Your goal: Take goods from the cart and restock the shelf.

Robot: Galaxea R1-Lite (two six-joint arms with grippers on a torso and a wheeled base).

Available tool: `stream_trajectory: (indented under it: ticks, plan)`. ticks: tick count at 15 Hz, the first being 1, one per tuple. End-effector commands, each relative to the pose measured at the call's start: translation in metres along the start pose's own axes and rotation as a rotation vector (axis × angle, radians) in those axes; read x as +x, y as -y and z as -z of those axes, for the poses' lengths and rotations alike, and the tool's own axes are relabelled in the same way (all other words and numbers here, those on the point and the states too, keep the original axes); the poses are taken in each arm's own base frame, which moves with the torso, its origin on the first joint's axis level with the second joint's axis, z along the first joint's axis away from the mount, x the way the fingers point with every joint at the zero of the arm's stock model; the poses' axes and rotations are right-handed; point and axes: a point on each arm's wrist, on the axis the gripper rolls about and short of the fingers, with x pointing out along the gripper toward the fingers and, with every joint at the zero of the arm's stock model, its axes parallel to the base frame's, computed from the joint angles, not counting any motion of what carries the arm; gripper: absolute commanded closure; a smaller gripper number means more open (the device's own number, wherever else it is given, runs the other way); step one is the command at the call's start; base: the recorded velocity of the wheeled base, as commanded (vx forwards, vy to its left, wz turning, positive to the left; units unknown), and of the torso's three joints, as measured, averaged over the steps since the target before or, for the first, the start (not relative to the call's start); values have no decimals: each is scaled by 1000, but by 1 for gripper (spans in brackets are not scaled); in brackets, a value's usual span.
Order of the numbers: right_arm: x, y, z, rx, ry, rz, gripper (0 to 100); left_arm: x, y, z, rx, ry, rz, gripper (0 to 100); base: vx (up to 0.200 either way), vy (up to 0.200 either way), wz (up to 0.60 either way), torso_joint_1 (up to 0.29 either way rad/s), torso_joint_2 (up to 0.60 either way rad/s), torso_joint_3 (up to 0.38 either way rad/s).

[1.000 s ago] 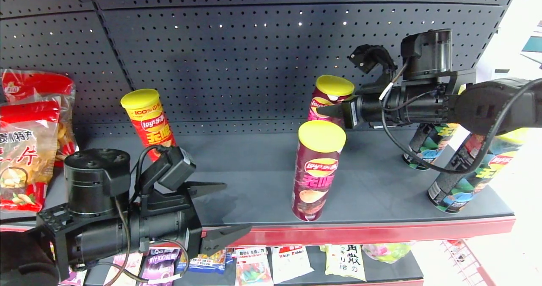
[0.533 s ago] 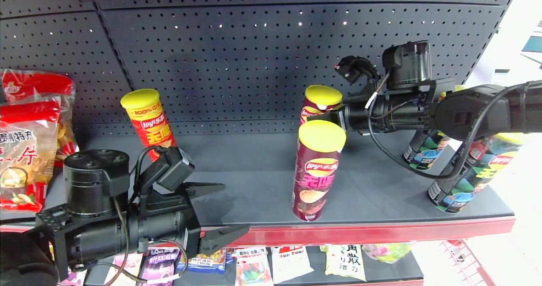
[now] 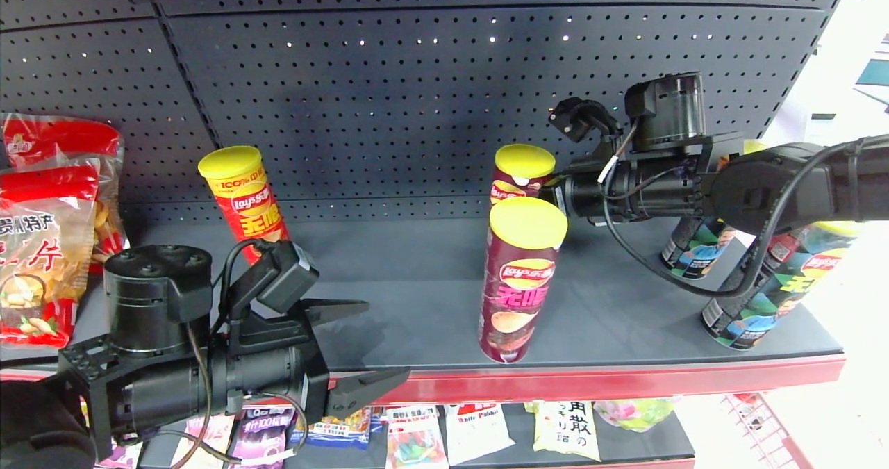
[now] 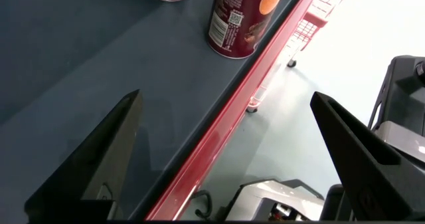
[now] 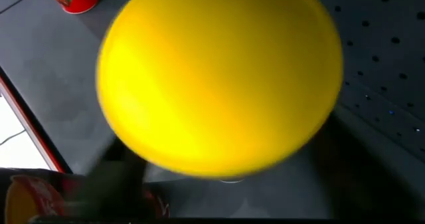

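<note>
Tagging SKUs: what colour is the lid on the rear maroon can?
Yellow lid on the rear can, clearest in the right wrist view.

Shelf deck (image 3: 417, 295) reads to me as smooth, matt, dark grey painted metal; its front lip (image 3: 625, 380) is glossy red. Back panel (image 3: 347, 108) is perforated sheet metal in the same matt finish. Front can (image 3: 517, 281) and rear can (image 3: 514, 180) wear glossy printed wraps. The front can's lid (image 3: 528, 222) looks like smooth yellow plastic with a satin sheen. Snack bags (image 3: 42, 247) are crinkled, shiny film. On the left gripper (image 3: 385, 340), I note the fingers (image 3: 337, 310) as matt black plastic.
</note>
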Motion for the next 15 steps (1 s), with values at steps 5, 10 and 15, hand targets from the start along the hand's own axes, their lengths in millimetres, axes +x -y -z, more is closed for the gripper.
stream_trajectory:
  ticks: [5, 10, 15]
  plan:
    - [-30, -9, -5, 0, 23, 9, 0, 0, 0, 3, -5, -11, 1, 0, 0, 0, 0, 0, 0, 0]
    - [-72, -6, -10, 2, 62, 78, 0, 3, -1, 6, -12, -27, 3, 0, 0, 0, 0, 0, 0, 0]
    - [-107, -13, -6, 20, 86, 113, 0, 5, -2, 8, -15, -35, -12, 0, 0, 0, 0, 0, 0, 0]
